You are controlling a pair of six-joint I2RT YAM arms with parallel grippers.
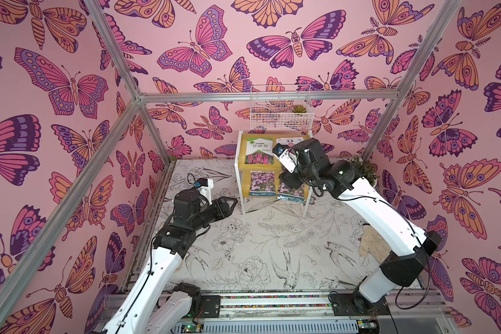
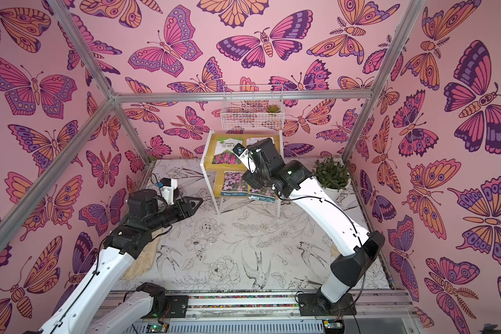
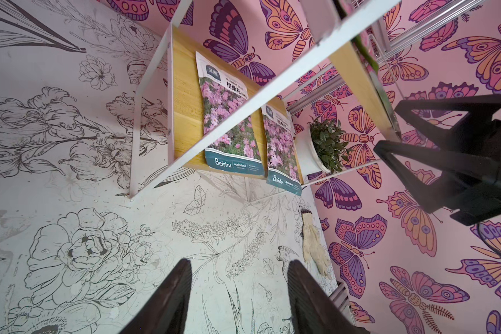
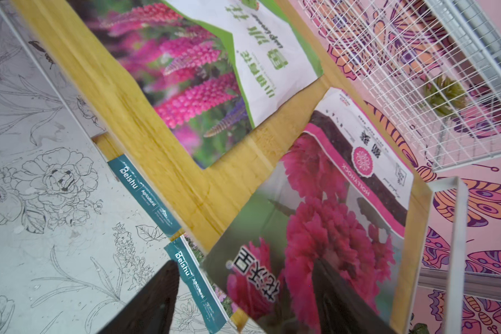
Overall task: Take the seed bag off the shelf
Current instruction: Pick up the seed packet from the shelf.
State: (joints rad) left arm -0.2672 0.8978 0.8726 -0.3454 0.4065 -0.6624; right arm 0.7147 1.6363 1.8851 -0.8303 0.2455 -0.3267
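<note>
Right hand (image 4: 243,300) open, glossy flat seed bag (image 4: 324,231), yellow slat shelf (image 4: 168,162)

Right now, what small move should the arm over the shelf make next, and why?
Probably close the right hand. Its fingers look open on either side of the near edge of the pink hollyhock seed bag, which lies flat on the yellow wooden two-tier shelf, not yet lifted.

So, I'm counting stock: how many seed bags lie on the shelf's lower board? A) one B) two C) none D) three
B: two pink-flower seed bags lie side by side on the shelf's lower board.
</note>
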